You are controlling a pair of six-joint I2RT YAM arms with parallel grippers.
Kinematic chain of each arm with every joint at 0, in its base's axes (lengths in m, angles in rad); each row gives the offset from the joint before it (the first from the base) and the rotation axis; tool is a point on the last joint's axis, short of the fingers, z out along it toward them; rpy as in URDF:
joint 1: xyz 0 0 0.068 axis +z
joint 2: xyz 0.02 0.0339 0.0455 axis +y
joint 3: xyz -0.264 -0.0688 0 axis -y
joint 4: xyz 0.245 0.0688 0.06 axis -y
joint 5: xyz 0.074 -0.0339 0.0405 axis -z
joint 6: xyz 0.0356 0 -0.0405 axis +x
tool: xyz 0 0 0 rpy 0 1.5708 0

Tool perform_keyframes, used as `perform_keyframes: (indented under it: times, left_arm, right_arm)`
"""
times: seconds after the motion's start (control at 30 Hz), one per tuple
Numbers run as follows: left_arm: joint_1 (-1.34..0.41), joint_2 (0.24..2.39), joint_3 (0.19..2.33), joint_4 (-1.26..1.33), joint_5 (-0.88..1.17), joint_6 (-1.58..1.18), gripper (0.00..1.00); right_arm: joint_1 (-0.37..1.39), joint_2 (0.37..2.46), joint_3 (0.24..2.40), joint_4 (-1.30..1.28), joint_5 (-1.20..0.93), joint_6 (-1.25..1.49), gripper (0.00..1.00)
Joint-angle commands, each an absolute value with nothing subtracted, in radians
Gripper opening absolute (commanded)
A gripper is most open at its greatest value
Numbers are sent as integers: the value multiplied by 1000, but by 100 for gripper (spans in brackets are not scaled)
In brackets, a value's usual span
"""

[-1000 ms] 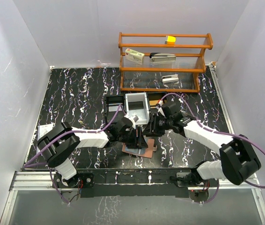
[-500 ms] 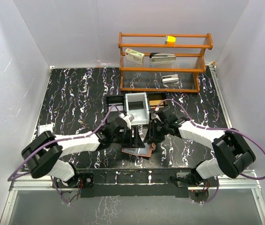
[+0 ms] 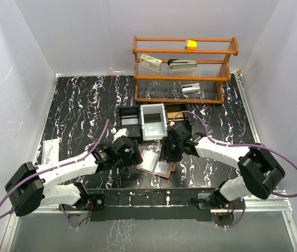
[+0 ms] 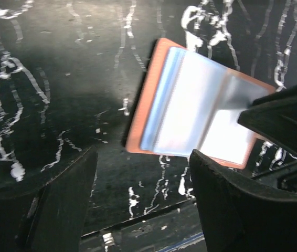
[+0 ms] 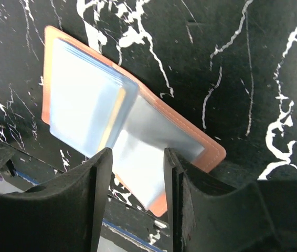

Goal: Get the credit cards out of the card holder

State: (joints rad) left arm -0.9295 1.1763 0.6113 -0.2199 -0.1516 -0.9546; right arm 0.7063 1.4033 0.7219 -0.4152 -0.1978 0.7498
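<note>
The salmon-pink card holder (image 3: 156,164) lies open on the black marbled table near its front edge. In the right wrist view its left half (image 5: 83,97) carries a stack of pale blue sleeves or credit cards, with a yellow-orange card edge (image 5: 116,116) showing. Its right half is a pale pocket (image 5: 154,139). My right gripper (image 5: 138,181) is open, its fingers straddling that pocket from above; it also shows in the top view (image 3: 167,156). My left gripper (image 4: 143,170) is open and empty, just left of the holder (image 4: 195,113), apart from it; it also shows in the top view (image 3: 134,156).
A black three-part tray (image 3: 128,116) with a pale grey middle bin (image 3: 154,125) stands just behind the holder. A wooden shelf (image 3: 185,77) at the back holds a pale yellow-green box (image 3: 151,63), a stapler (image 3: 182,64) and a yellow cube (image 3: 191,44). A small clear bag (image 3: 49,149) lies at far left.
My left gripper has pulled back to the left, off the holder. The holder has gone from propped up between the grippers to lying open flat. My right gripper has come down over its right half.
</note>
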Motion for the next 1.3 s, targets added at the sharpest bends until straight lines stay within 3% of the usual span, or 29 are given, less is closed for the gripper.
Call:
perform_keyframes:
  times: [0.0,0.53,1.03,1.27]
  left_arm:
    - [-922,1130,637,-345,-266,-1000,70]
    - [-920,1056,644,-431,-361,-1044,70]
    - [-920,1034,643,-459,-365,-1063,70]
    - [-920,1018,641,-475,-364,-1066,70]
  right_arm:
    - [755,1428,808,-408,-90,798,44]
    - [888,1582,964,-440,33,919,65]
    - [959,1707,1033,-546,167,916,68]
    - [968,1686,1018,-488,125,860,61]
